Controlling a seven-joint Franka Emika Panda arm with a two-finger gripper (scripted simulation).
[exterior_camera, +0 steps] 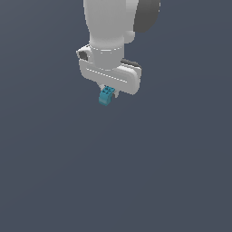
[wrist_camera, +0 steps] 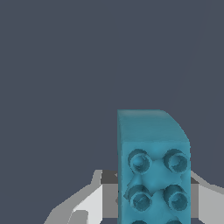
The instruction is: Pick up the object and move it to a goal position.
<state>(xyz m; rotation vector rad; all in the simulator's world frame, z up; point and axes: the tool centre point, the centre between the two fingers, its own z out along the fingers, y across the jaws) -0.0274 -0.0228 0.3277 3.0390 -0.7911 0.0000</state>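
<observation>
The object is a small teal-blue brick (exterior_camera: 107,95) with studs of the same colour. It hangs under my white gripper (exterior_camera: 108,93) in the exterior view, in the upper middle of the picture. In the wrist view the brick (wrist_camera: 153,166) fills the space between my fingers (wrist_camera: 87,203), its studded face turned toward the camera, and it stands out beyond the fingertips. The gripper is shut on the brick. The fingertips are mostly hidden behind the hand in the exterior view.
A plain dark grey-blue surface (exterior_camera: 116,181) fills both views. The white arm and a dark joint (exterior_camera: 147,16) reach up out of the exterior view's top edge.
</observation>
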